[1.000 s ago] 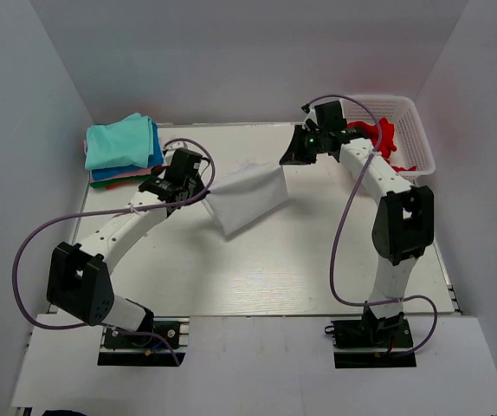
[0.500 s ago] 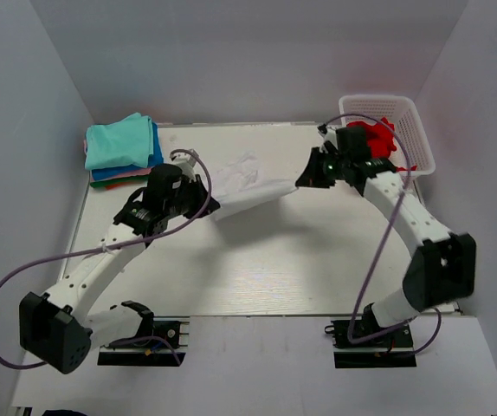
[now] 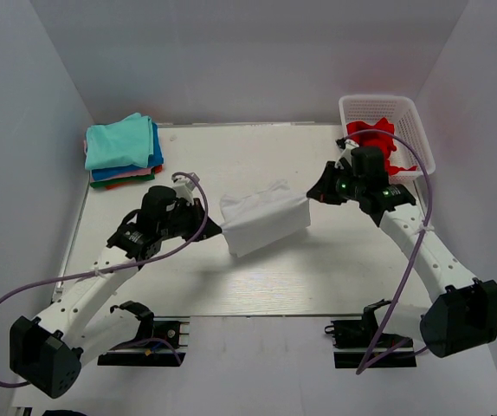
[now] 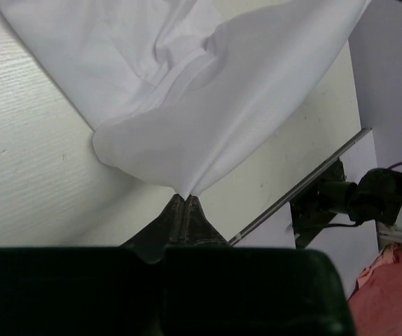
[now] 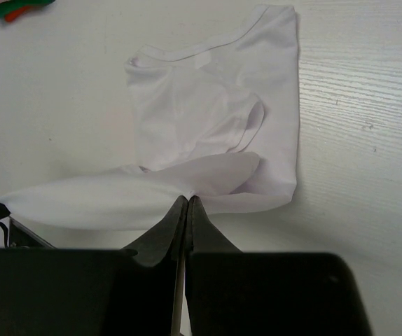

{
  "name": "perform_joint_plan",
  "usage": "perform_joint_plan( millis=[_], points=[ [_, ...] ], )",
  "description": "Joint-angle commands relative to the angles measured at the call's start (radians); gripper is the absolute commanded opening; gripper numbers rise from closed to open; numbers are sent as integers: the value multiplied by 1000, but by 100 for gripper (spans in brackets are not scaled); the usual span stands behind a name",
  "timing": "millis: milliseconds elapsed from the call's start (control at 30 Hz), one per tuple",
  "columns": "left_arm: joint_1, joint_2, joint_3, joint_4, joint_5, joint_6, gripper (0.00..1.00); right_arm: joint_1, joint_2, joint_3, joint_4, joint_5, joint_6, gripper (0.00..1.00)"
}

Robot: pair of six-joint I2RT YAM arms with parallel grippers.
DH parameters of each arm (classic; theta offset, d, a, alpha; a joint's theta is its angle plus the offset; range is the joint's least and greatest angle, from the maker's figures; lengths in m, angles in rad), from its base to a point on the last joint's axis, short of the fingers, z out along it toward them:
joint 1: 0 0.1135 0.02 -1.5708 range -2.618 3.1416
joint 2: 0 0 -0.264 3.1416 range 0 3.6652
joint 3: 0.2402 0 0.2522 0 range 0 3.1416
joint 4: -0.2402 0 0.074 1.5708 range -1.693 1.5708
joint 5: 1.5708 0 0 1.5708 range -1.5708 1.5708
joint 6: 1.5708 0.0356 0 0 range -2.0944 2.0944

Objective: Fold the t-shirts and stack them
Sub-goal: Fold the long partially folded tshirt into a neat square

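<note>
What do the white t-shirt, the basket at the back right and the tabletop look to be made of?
White t-shirt: soft matte knit cloth, likely cotton; it sags and creases where held up, with a stitched neckline. Basket: white plastic, seemingly rigid, its walls an open lattice. Tabletop: white board with fine wood-grain lines, painted or laminated, I cannot tell which.

This was a robot lab cell: pale walls boxed in a white surface on three sides, a left arm and a right arm stood bolted at its near edge, purple cables looped from them, and a stack of folded shirts and a plastic basket sat at the far corners.
</note>
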Motion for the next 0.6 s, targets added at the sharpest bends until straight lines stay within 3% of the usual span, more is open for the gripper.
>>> perform_joint_plan(
  millis=[0,200,333,567],
  points=[
    [1,14,-7,49,-98,-28,0,-7,30,64,52,35,0,0],
    [21,167,80,93,-222,-28,0,-8,189,162,48,43,14,0],
    [30,252,178,61,-392,-16,0,-10,289,257,40,57,22,0],
    [49,394,290,103,-469,15,0,-21,463,420,10,83,42,0]
  ],
)
